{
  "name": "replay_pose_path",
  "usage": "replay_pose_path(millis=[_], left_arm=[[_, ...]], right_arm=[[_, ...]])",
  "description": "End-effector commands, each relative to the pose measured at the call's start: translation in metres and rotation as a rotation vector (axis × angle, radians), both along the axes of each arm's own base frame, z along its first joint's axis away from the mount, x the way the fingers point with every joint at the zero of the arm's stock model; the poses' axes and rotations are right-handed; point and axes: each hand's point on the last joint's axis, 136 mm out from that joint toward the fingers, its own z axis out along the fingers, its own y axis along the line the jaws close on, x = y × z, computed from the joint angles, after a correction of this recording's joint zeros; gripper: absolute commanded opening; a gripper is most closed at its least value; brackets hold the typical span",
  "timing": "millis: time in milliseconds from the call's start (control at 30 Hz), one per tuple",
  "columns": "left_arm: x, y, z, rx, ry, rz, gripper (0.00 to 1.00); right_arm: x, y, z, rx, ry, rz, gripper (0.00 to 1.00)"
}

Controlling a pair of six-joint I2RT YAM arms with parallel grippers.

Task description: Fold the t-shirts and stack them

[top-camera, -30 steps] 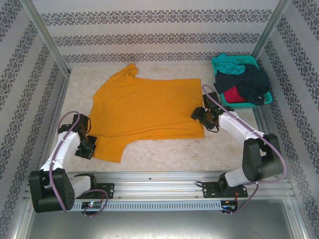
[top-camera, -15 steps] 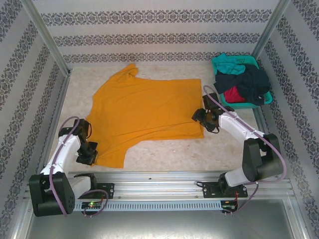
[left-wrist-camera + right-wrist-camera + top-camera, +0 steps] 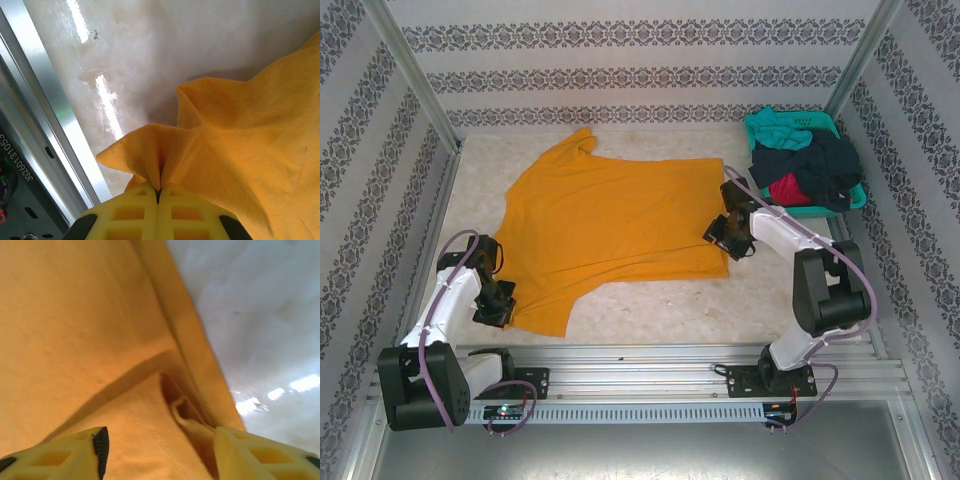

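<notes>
Pinching a raised peak of cloth, the left gripper (image 3: 158, 197) is seen with its yellow fingers (image 3: 132, 212) pressed together on the near sleeve of the orange-yellow t-shirt (image 3: 610, 225). The right gripper (image 3: 160, 442) is held with its fingers (image 3: 70, 452) apart, set astride a small ridge of the hem. No firm clamp on that ridge can be made out. Outward from both grips, the shirt is spread nearly flat across the middle of the table (image 3: 660, 300), sleeves to the left and hem to the right, with only light rumpling at the held spots. No fold has yet been made and no stack begun, so the task is judged to be at its very start. A teal shirt (image 3: 782, 130), a navy shirt (image 3: 825, 160) and a red shirt (image 3: 788, 190) are left bundled in the teal basket (image 3: 825, 122) at the far right corner.
</notes>
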Motion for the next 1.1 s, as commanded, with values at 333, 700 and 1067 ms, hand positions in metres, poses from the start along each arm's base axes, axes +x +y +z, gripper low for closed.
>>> replay_pose_path(millis=[333, 700, 1067], left_arm=[[0.021, 0.009, 0.009, 0.029, -0.052, 0.003, 0.0], [0.018, 0.01, 0.011, 0.033, -0.033, -0.016, 0.0], [0.016, 0.01, 0.007, 0.029, -0.01, -0.042, 0.0]], right_arm=[[-0.008, 0.013, 0.012, 0.035, 0.048, 0.082, 0.0], [-0.119, -0.005, 0.014, 0.002, 0.151, 0.077, 0.0], [-0.12, -0.014, 0.019, 0.014, 0.065, 0.002, 0.59]])
